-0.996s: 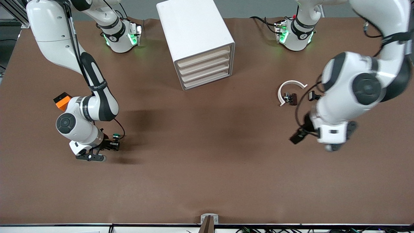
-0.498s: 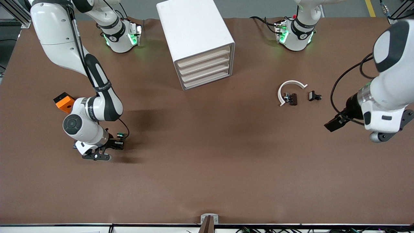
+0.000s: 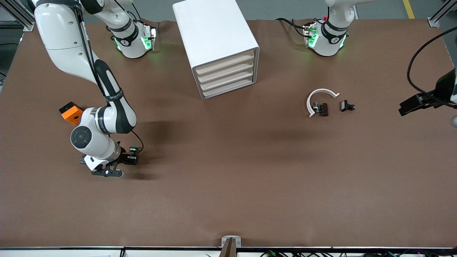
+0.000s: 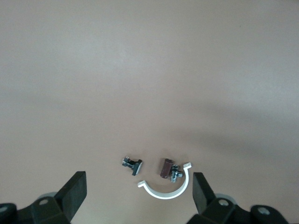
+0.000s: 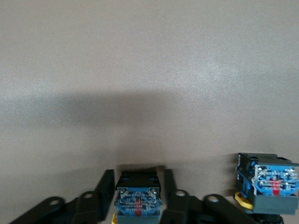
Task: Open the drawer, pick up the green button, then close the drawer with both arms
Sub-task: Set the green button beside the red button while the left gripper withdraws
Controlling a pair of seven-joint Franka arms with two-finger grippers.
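Observation:
The white cabinet [image 3: 214, 35] stands near the robots' bases, all its cream drawer fronts [image 3: 225, 74] flush and shut. The green-capped button [image 3: 133, 148] is down at the table near the right arm's end. In the right wrist view its blue base [image 5: 138, 198] faces the camera. My right gripper [image 3: 129, 159] [image 5: 138, 176] straddles it, fingers slightly apart, with a thin gap on each side. My left gripper [image 4: 138, 185] is open and holds nothing, high over the left arm's end of the table, almost out of the front view.
A second blue-based button [image 5: 268, 184] stands close beside the right gripper. An orange block [image 3: 70, 112] lies by the right arm's elbow. A white curved clip [image 3: 319, 94] [image 4: 166, 191] and two small dark parts [image 3: 321, 109] [image 3: 347, 106] lie toward the left arm's end.
The left arm has swung up and away from the small parts, almost out of the front view. The right gripper shifted slightly with the button, and its fingers have eased off it.

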